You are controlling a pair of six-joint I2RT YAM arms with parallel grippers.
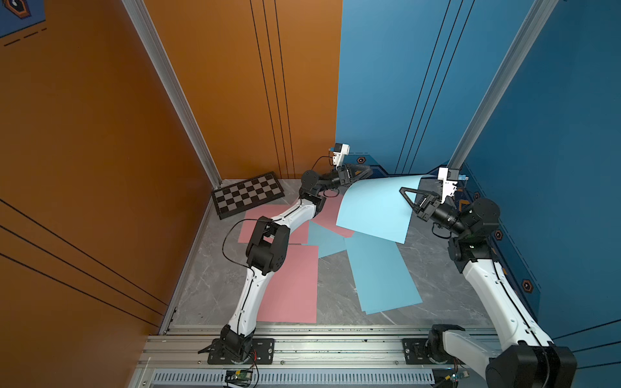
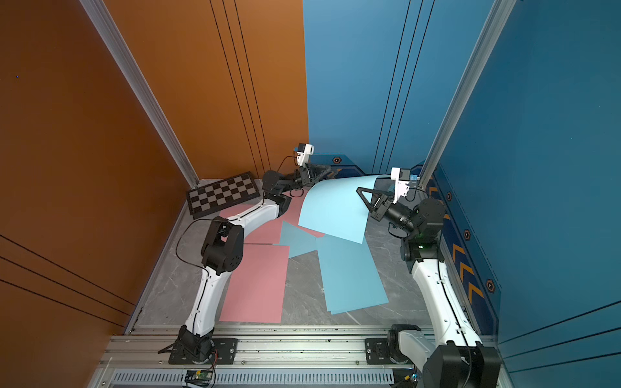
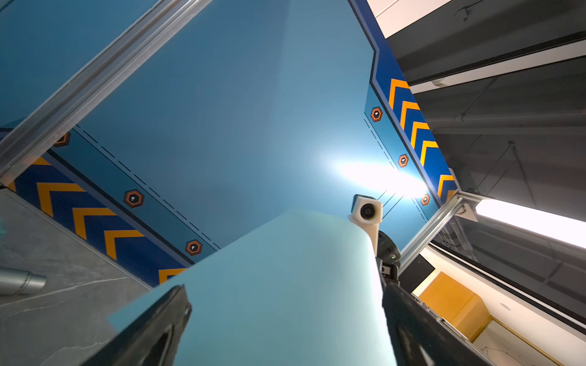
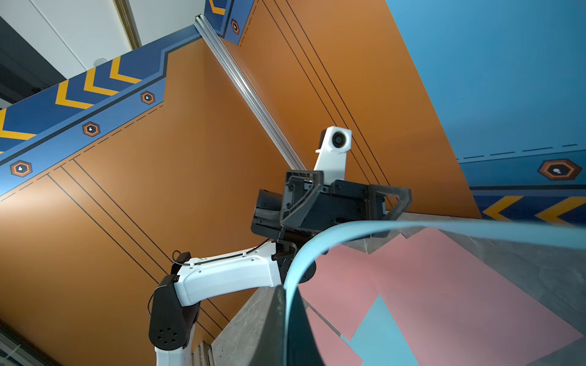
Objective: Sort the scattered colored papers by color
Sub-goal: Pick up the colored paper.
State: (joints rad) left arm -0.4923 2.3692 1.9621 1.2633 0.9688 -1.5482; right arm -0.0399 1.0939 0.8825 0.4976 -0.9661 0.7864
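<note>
My right gripper [image 1: 403, 192] [image 4: 287, 305] is shut on the right edge of a light blue paper [image 1: 373, 208] [image 2: 336, 211], which curves up off the table. Its far corner reaches my left gripper [image 1: 364, 172] [image 3: 285, 301], which is open. In the left wrist view the lifted paper [image 3: 279, 285] lies between the wide-apart fingers [image 3: 171, 313], unclamped. Flat on the table lie pink papers [image 1: 292, 285] [image 1: 268, 225] at the left and blue papers [image 1: 379, 275] [image 1: 324, 240] in the middle. The left arm covers part of the pink ones.
A black-and-grey checkered board [image 1: 247, 195] lies at the back left corner. Orange wall [image 1: 100, 168] on the left, blue wall [image 1: 554, 168] on the right and behind. A small light-blue piece [image 1: 463, 177] sits on the right wrist camera. An aluminium rail [image 1: 319, 342] runs along the front.
</note>
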